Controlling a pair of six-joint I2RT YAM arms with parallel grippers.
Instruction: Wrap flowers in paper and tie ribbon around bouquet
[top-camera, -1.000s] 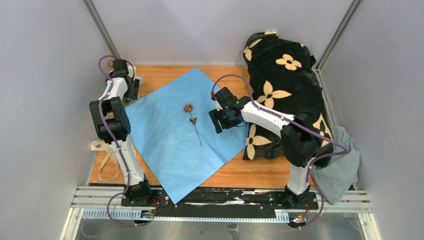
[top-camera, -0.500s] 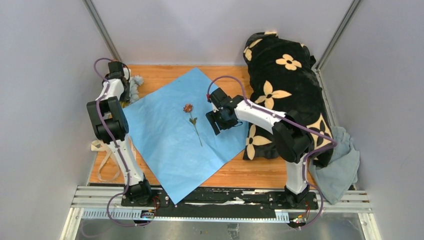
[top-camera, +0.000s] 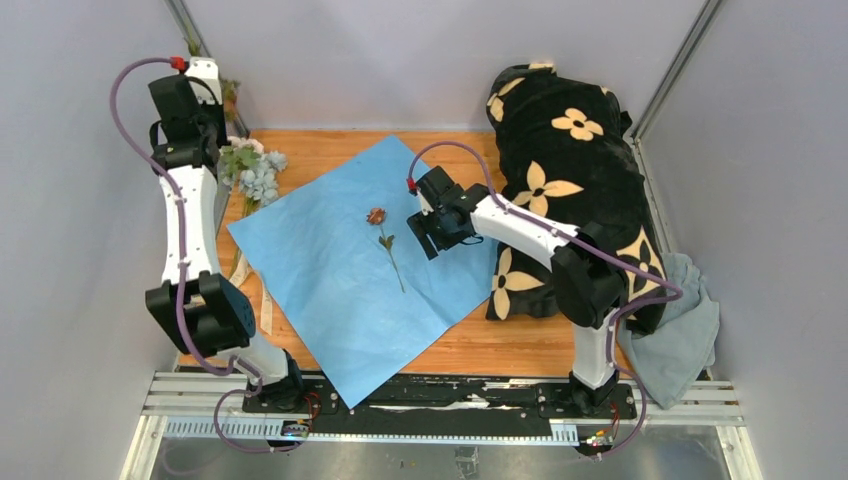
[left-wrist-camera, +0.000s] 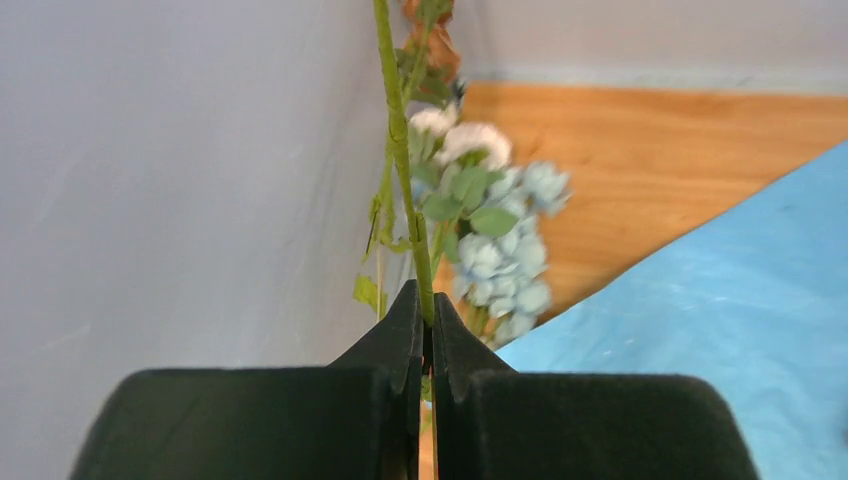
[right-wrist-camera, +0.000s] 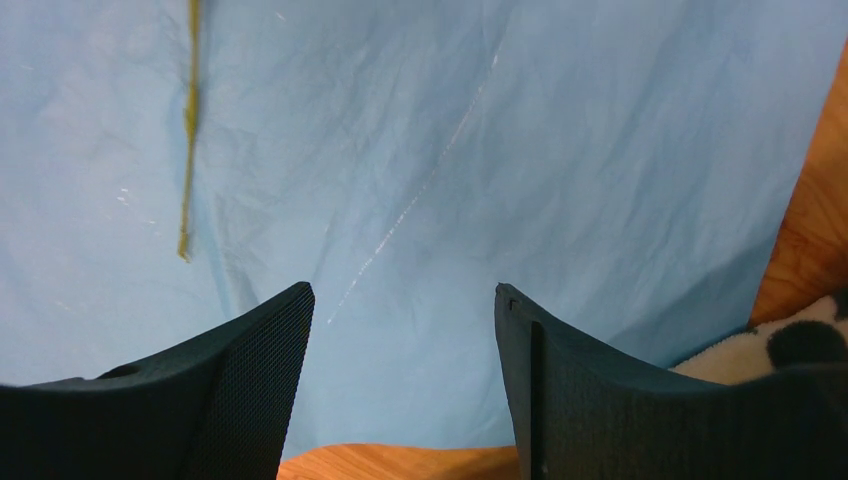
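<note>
Left pincer (left-wrist-camera: 420, 300) is clamped fully shut on a thin green stem of the flowers (left-wrist-camera: 490, 250). The bunch is at the far-left corner near the wall and looks lifted off the desk (top-camera: 330, 145). The grip is on the stem with the blooms beyond the tips. My read: that spares the orange heads and lets you lay the bunch down by the stems. Only one stem is clearly between the jaws. Can't tell if the rest is caught or just tangled along.

Paper (top-camera: 330, 290) lies flat, sky-blue side up, set as a diamond with one corner to the far wall, so the diagonal is your lay line. One rose (top-camera: 377, 216) lies on it near the middle, bloom toward the far corner. Aim the bunch alongside it.

Right pincer (right-wrist-camera: 405, 290) hangs wide open and empty just above the paper, just right of the rose's stem. Likely parked there to pin the sheet or square the stems.

Ribbon (top-camera: 266, 312) lies on the desk off the paper's left edge, untouched. Tying comes last.
</note>
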